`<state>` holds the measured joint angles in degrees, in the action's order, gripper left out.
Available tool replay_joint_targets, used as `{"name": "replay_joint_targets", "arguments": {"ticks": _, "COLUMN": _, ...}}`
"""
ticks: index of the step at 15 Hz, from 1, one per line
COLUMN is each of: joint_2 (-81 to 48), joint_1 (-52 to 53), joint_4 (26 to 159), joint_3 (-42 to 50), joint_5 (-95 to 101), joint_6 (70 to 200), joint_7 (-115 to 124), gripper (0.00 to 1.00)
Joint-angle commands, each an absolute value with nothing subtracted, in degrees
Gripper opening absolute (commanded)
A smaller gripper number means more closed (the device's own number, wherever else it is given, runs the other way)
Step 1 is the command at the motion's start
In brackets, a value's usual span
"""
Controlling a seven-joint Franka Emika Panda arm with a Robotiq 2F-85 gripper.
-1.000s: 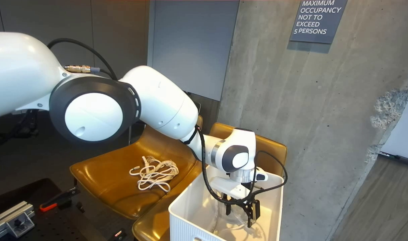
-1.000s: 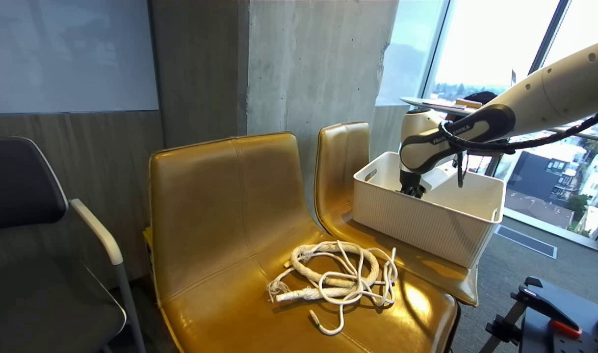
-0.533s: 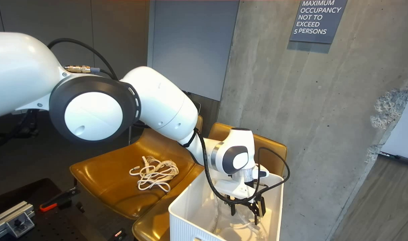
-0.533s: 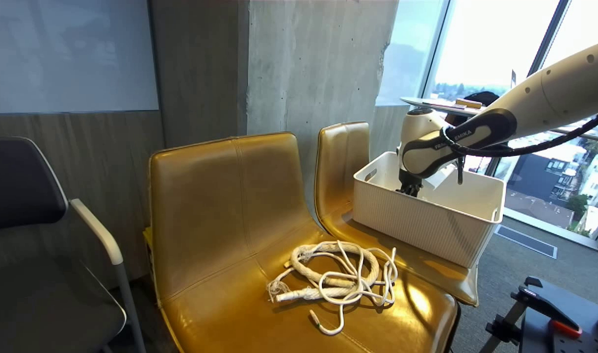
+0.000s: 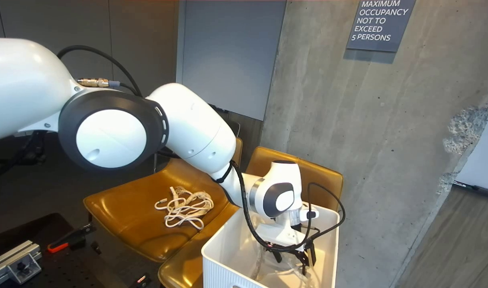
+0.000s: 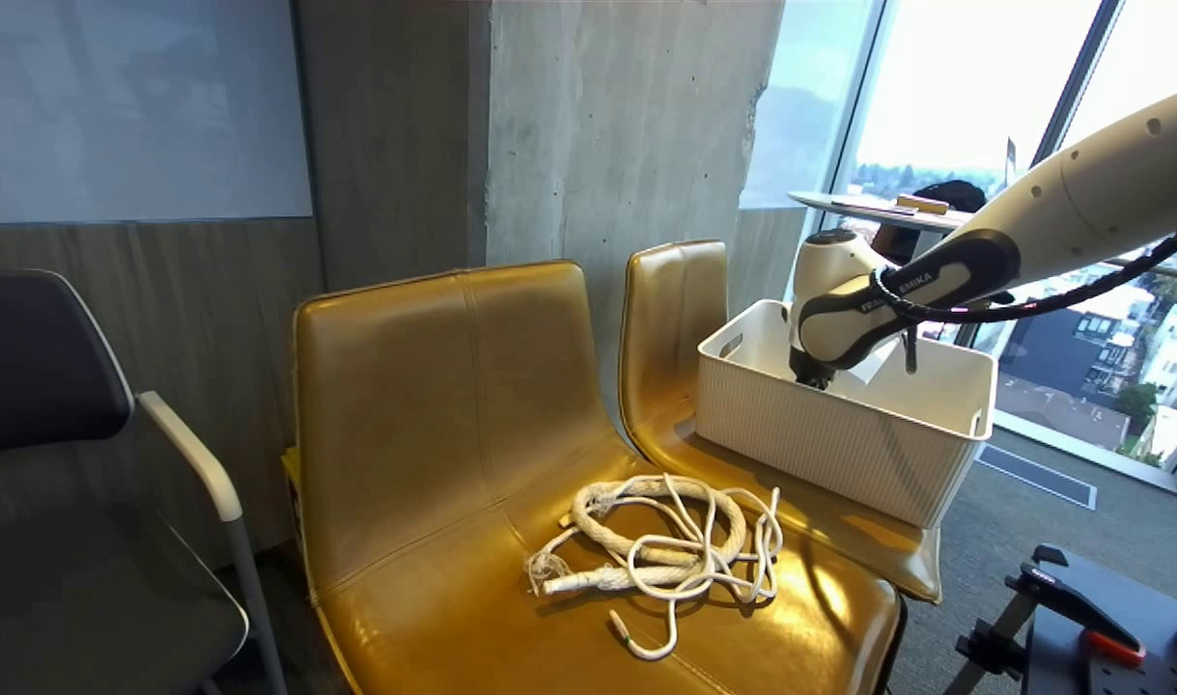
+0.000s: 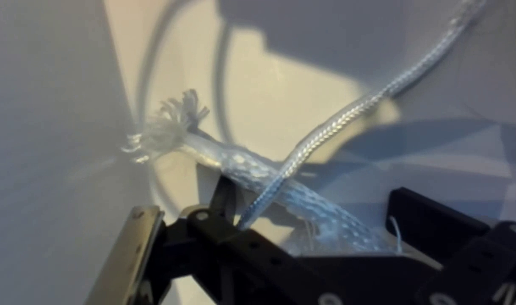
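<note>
Concrete wall [image 5: 348, 120] and a tall window [image 6: 965, 87] make up the background of the room. Down inside a white box [image 6: 829, 444], below the rim, the black gripper [image 7: 312, 198] has its two fingers [image 7: 431, 224] spread wide apart and clasps nothing. Between and beneath them a thick white rope [image 7: 323, 208] slants over the bottom of the box, its frayed end [image 7: 164, 131] close to a side wall. Whether either finger touches the rope I cannot tell. Over the rope crosses a thinner braided cord [image 7: 334, 123], leading off away from the gripper.

Above, the white arm [image 5: 199, 124] reaches in over the edge of the box, with a black cable [image 5: 245, 200] looping beside the wrist. The box, ribbed on its outer walls, rests on the seat of a tan chair [image 6: 670, 319].

Just beside that stands another tan chair [image 6: 405, 386]. Around the middle of its seat lies a bundle of pale rope [image 6: 665, 557], a thick loop tangled with thin strands.

Farther out, in an exterior view, a dark bench [image 5: 65, 276] bears a metal rail [image 5: 15, 262] and, near its edge, a black-and-red tool [image 5: 69, 239]. An office chair [image 6: 47, 357] stands beside the second tan chair, away from the box, and a round table [image 6: 868, 213] is near the window. A sign [image 5: 380, 26] on the concrete wall reads "MAXIMUM OCCUPANCY NOT TO EXCEED 5 PERSONS".
</note>
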<state>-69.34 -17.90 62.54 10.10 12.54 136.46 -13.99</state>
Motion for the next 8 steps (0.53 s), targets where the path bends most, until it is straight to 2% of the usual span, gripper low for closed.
{"name": "replay_joint_targets", "arguments": {"ticks": 1, "joint_2": -69.2, "joint_1": -18.0, "joint_4": 64.1, "joint_3": 10.5, "joint_5": 13.2, "joint_6": 137.8, "joint_7": -14.5, "gripper": 0.6}}
{"name": "replay_joint_targets", "arguments": {"ticks": 8, "joint_2": -68.1, "joint_1": -17.4, "joint_4": 66.0, "joint_3": 11.2, "joint_5": 14.2, "joint_6": 138.4, "joint_7": -13.9, "gripper": 0.06}}
